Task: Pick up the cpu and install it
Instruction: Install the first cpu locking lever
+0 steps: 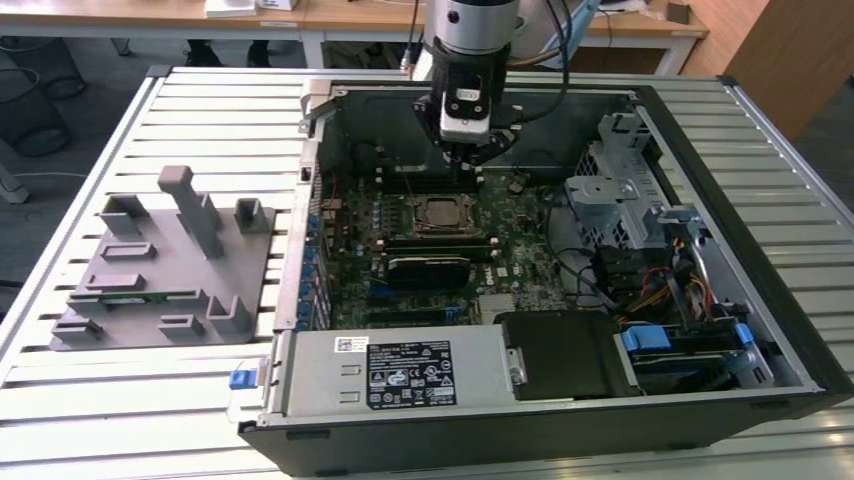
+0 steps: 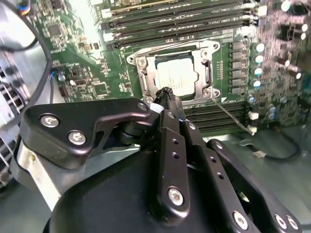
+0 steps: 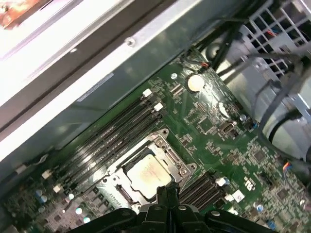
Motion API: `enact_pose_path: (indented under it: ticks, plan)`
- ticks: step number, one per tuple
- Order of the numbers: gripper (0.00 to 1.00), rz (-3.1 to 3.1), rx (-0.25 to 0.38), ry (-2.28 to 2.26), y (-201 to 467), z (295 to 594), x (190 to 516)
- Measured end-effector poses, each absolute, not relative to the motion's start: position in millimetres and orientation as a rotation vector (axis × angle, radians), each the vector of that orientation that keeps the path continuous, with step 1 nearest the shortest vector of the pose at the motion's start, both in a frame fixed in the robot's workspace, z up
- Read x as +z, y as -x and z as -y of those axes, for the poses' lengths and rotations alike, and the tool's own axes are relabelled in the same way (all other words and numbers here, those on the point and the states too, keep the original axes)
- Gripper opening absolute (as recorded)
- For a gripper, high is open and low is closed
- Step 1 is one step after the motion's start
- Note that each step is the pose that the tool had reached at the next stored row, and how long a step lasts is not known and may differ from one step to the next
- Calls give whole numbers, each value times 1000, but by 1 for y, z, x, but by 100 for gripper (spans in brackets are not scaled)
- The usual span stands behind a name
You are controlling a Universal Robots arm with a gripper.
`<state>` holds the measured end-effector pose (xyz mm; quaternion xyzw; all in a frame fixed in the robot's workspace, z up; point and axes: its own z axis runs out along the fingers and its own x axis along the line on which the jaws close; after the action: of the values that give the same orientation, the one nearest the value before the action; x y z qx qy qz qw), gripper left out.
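In the exterior view, an open computer case [image 1: 747, 300] lies on a slatted worktop [image 1: 80, 400]. The arm [image 1: 477, 30] comes down from 12 o'clock, and the end effector [image 1: 477, 160] hangs over the motherboard [image 1: 441, 250], just above the memory slots. The cpu [image 1: 438, 213] sits in its socket near the middle of the board, at about 6 o'clock from the end effector and close to it, but apart. The fingers look drawn together to a narrow tip with nothing between them. At 9 o'clock, outside the case, a grey tray [image 1: 147, 270] with upright posts stands on the worktop. At 3 o'clock inside the case there is a metal drive cage [image 1: 627, 180] with a bundle of cables [image 1: 641, 280]. At 6 o'clock lies the power supply [image 1: 400, 375], and just beside it a black box [image 1: 574, 355].

In the second wrist view, the end effector [image 2: 166, 94] is narrow, the two black fingers [image 2: 170, 141] are pressed together and hold nothing. The tip stands in front of the near edge of the socket frame [image 2: 141, 73], so it hides a small part of it. The cpu [image 2: 176, 73] lies flat inside the frame, its silver top free. Long memory slots [image 2: 184, 14] run beyond the socket.

In the first wrist view, the closed fingertips [image 3: 167, 201] point at the cpu [image 3: 148, 174], which rests in the socket. Memory slots [image 3: 116, 131] lie beside it, then the case wall [image 3: 97, 63].
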<state>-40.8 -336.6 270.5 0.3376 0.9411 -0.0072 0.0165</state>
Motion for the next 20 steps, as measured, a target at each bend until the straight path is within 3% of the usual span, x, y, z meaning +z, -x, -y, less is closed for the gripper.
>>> enact_pose_path:
  ticks: [20]
  plan:
    - [11, -3042, -15, -632, 42, 337, 267]
